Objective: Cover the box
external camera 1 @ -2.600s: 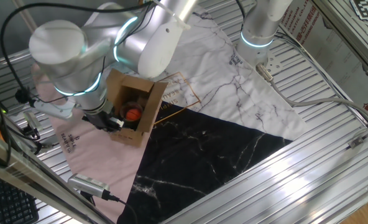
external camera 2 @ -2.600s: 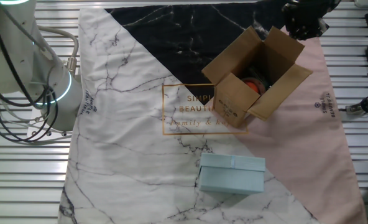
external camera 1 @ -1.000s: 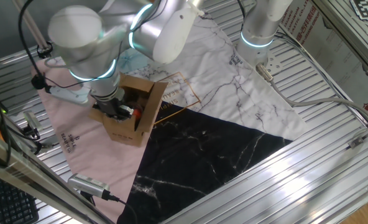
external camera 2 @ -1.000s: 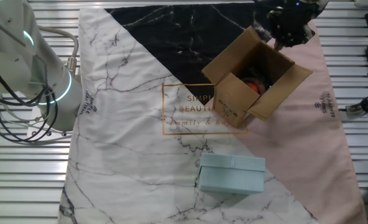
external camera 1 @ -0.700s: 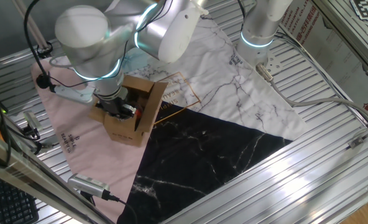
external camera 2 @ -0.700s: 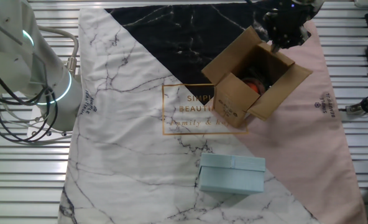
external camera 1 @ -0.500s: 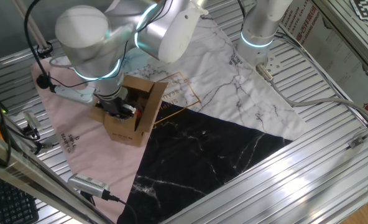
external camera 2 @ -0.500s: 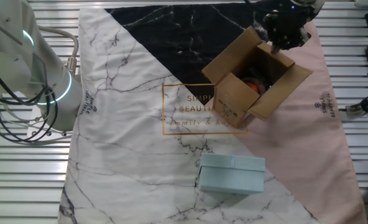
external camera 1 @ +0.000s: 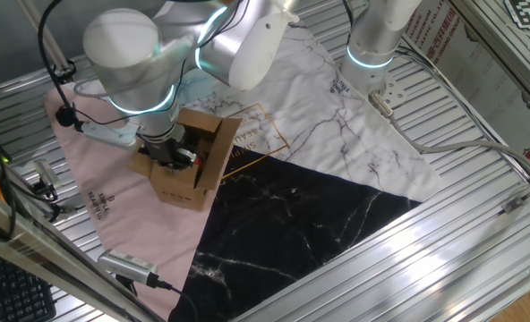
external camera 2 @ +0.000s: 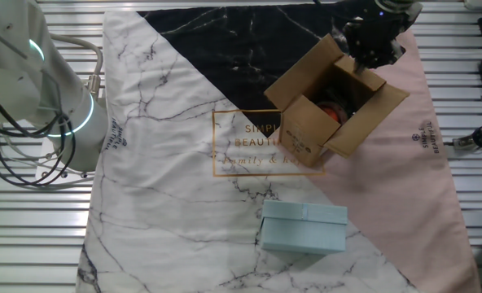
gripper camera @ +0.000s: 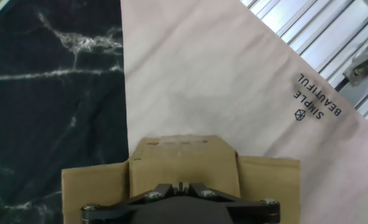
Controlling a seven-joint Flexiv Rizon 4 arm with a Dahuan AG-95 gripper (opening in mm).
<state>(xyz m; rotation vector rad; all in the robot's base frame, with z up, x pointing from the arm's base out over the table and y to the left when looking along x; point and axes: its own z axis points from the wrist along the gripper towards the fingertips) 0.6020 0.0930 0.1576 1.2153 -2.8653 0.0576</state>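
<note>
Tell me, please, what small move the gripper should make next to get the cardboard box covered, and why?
Probably push the far flap inward over the opening. The cardboard box is open, three flaps splayed outward and the one at the gripper already tipped up and inward, with an orange object visible inside. The gripper sits at the box's far rim, above that flap's edge in the hand view.
</note>
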